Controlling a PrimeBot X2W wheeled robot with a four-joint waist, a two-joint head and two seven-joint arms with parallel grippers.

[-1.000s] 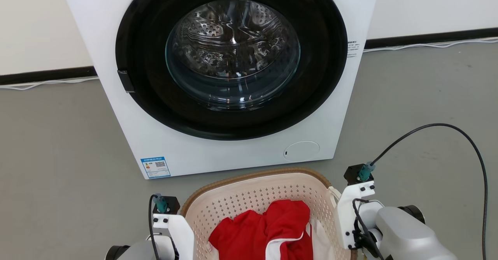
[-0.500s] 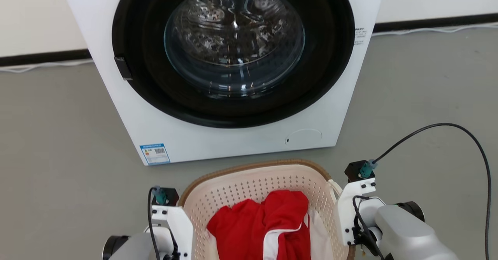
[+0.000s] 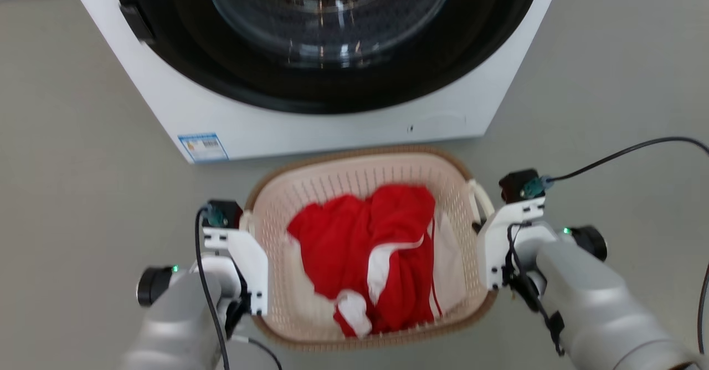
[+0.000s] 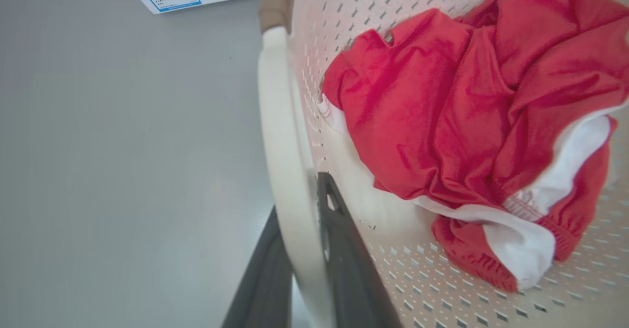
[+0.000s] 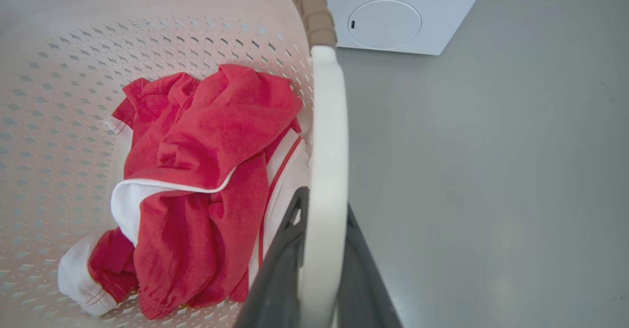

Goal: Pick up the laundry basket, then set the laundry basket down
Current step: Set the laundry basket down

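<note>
Left wrist view: laundry basket [image 4: 328,28] handle [image 4: 281,122] between fingers [image 4: 344,252].

One basket [image 3: 354,154] with two loop handles: left handle [image 4: 282,136], right handle [image 5: 327,136]. One washer [image 3: 332,132] bearing one blue label [image 3: 203,147]. Two claws, left claw [image 4: 300,195] and right claw [image 5: 324,201], two dark fingers each. Two black cables [image 3: 626,150]. One heap of red-and-white laundry [image 3: 360,237]; piece count unclear.

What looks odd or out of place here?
Nothing stands out. The laundry basket looks level before the washing machine, the red and white clothes all inside it, and the left gripper and right gripper each clasp one of its handles.
</note>
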